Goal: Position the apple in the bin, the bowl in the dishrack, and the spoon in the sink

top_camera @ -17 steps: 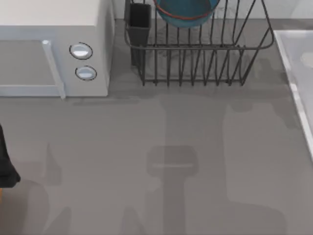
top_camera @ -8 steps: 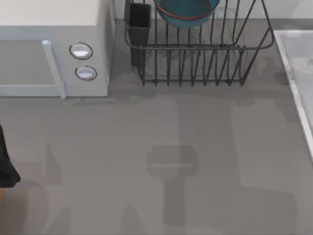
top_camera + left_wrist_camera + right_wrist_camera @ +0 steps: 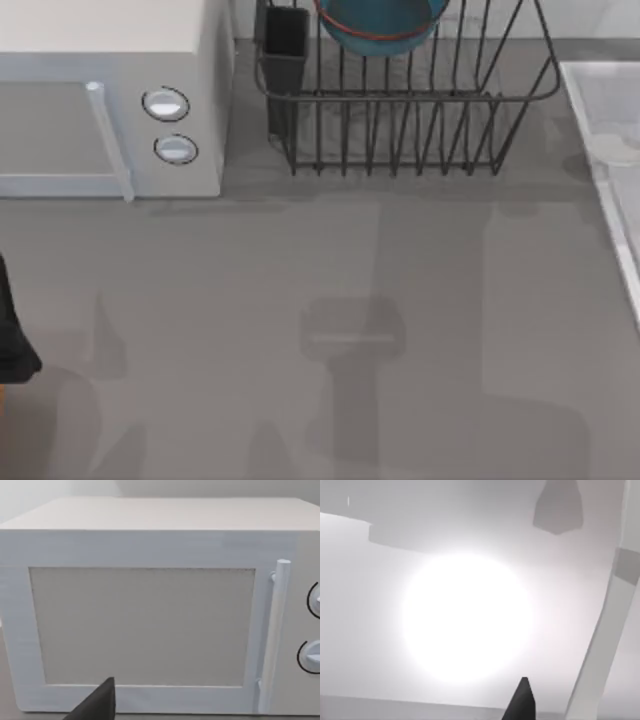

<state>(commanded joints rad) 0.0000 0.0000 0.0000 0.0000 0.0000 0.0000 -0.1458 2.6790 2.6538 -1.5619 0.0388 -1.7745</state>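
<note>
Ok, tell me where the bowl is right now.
In the top view the bowl sits inside the dishrack at the back of the table, just right of the rack's dark cutlery cup and the microwave.

No text, label, brand, number or sign can be read anywhere; the microwave (image 3: pixel 110 100) front and its two knobs (image 3: pixel 166 104) carry no legible markings.

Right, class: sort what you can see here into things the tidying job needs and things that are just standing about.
Part of the job:
bowl, sitting in the rack
dishrack
sink, at the table's right edge

Just standing about:
microwave, at the table's left
table
</note>
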